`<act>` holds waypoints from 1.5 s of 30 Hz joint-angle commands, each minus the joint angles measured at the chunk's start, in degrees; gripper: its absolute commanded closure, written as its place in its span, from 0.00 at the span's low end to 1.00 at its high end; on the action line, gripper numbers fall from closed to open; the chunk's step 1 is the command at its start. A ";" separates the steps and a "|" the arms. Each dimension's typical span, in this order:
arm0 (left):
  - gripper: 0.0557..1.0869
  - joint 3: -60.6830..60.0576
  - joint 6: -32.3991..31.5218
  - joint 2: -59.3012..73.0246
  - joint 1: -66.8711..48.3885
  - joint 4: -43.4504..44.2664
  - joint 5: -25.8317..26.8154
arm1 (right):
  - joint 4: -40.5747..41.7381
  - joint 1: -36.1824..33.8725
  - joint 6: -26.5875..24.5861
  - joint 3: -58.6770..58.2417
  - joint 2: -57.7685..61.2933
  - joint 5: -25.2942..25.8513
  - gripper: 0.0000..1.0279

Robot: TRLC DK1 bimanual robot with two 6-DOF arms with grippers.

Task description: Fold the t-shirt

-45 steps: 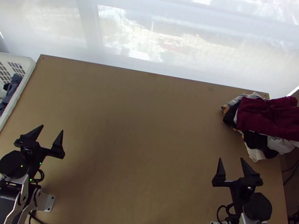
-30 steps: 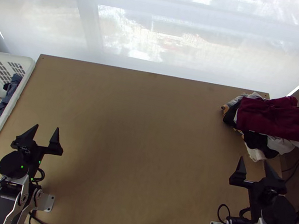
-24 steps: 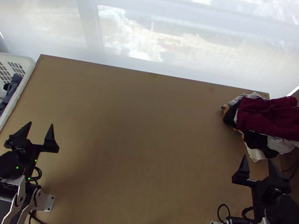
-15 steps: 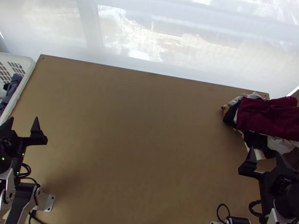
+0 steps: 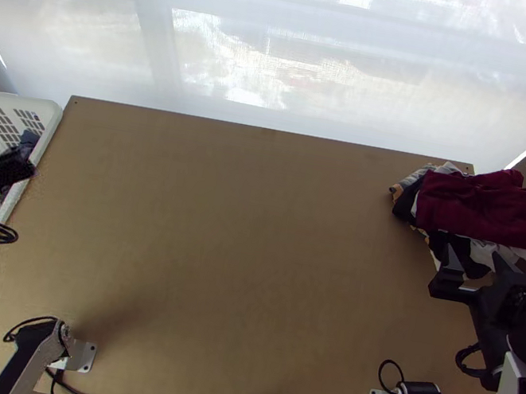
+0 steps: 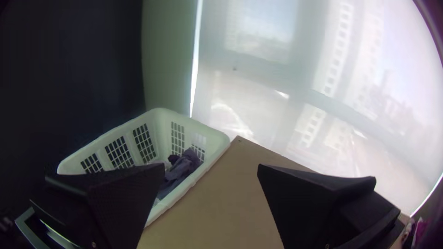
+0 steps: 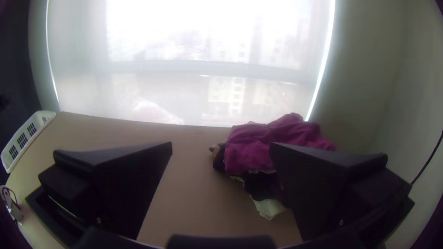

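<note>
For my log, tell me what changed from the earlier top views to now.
The left gripper moved left and up the top view, to the white basket. The right gripper moved right and somewhat up, toward the clothes pile. Both are still open and took hold of nothing. The basket and pile stayed put.

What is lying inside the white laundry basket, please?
Inside the basket, a bunched blue-grey cloth and a bit of paler cloth are visible. Whatever lies beneath them is covered, and the left end effector blocks another part.
</note>
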 commanded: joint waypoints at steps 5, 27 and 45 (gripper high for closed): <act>0.05 6.10 -3.89 18.29 13.10 10.72 1.48 | -4.98 2.01 -1.66 3.66 2.97 0.10 0.05; 0.05 45.83 1.92 74.54 21.71 -4.22 2.53 | -10.34 1.57 -7.02 9.37 6.40 1.77 0.05; 0.05 54.00 1.83 93.18 20.31 -6.77 1.83 | -12.01 -1.07 -9.92 10.78 7.36 3.62 0.05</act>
